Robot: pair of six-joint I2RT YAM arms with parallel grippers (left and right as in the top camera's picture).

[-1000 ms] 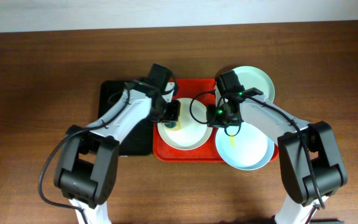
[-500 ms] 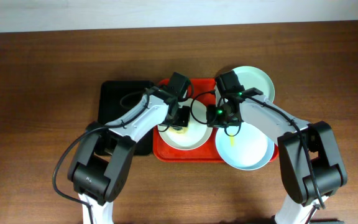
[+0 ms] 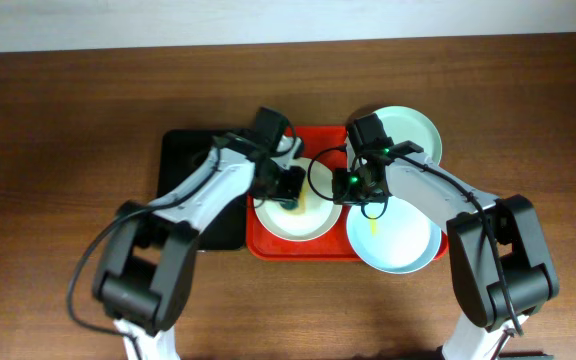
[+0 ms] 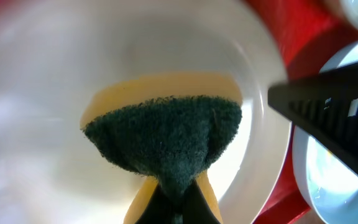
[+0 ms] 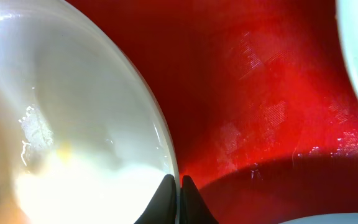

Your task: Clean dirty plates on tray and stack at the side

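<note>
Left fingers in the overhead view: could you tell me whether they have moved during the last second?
Yes. The left fingers, pinching a yellow-and-green sponge, have shifted right over the round white plate, toward the middle of the red rectangular plastic tray.

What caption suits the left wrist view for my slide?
Left pincer, shut on a yellow-and-green sponge, holds it over the white plate on the red tray.
</note>
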